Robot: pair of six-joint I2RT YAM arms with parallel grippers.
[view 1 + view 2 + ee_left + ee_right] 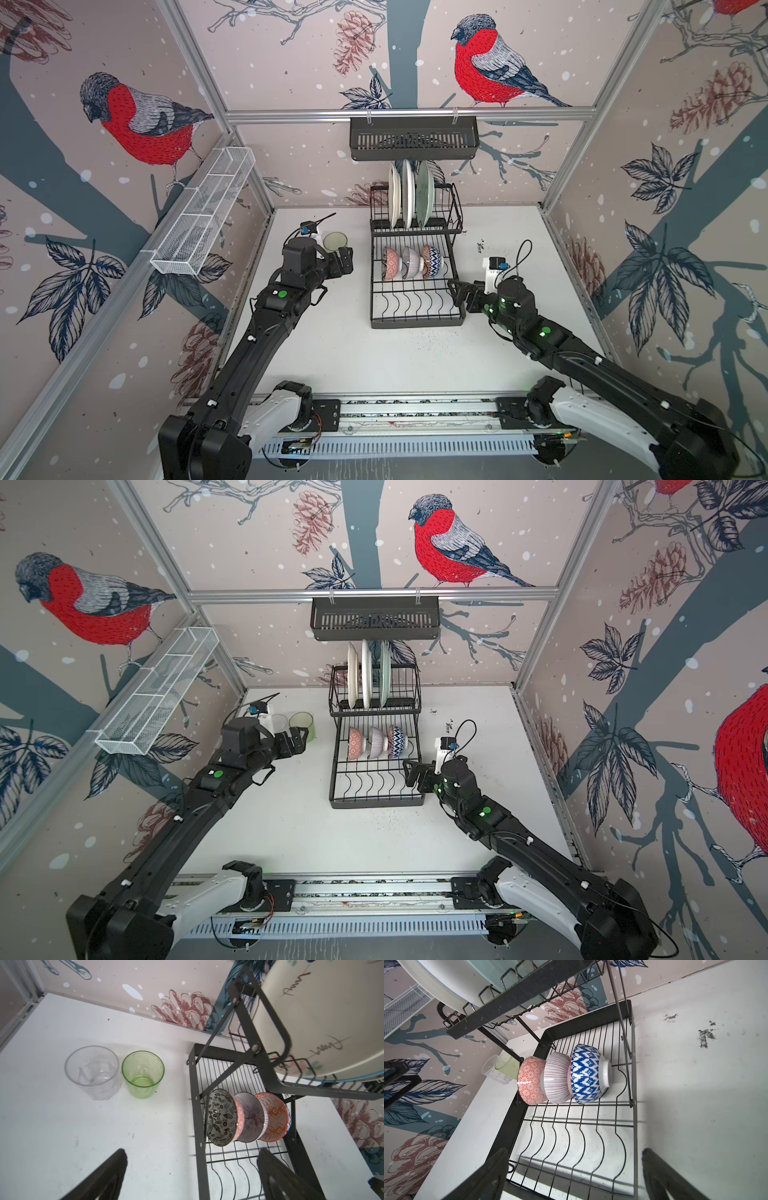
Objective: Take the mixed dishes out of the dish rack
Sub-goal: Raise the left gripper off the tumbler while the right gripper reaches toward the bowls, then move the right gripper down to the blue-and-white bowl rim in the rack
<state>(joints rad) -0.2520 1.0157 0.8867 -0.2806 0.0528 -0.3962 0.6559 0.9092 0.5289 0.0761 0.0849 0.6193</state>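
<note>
- Dish rack (417, 323) sits mid-worktop (353, 357), towards the back wall. Upper level holds the plates, lower level the bowls.
- Left jaws: wide apart, nothing between them. They hang left of the rack, close to the green glass (143, 1074).
- Right jaws: wide apart, empty, at the right front side of the rack's lower level.
- Count, still in the rack: 3 plates on edge, cream (393, 195), white (408, 193) and pale green (426, 193).
- Count, still in the rack: 3 bowls on edge, orange (529, 1082), striped (557, 1078) and blue (586, 1073).
- Count, off the rack: 2 glasses, the green one and a clear glass (92, 1072). Both stand upright on the worktop, just beside each other, left of the rack.
- Judgement: two of eight pieces unloaded and six to go. The bowls look the likely next pick.
- Risk: the bowls lean into one another, so pulling one out could tip or roll its neighbours.
- Risk: the upper level overhangs the bowls. A straight-up lift may knock a bowl on its frame, so drawing it out forward looks safer.
- Risk: the left arm is close to the glasses, and a sideways swing could topple them.
- Risk: the plates offer only thin rims, so a shallow pinch may slip, and the rack could shift if a plate catches in its slot.
</note>
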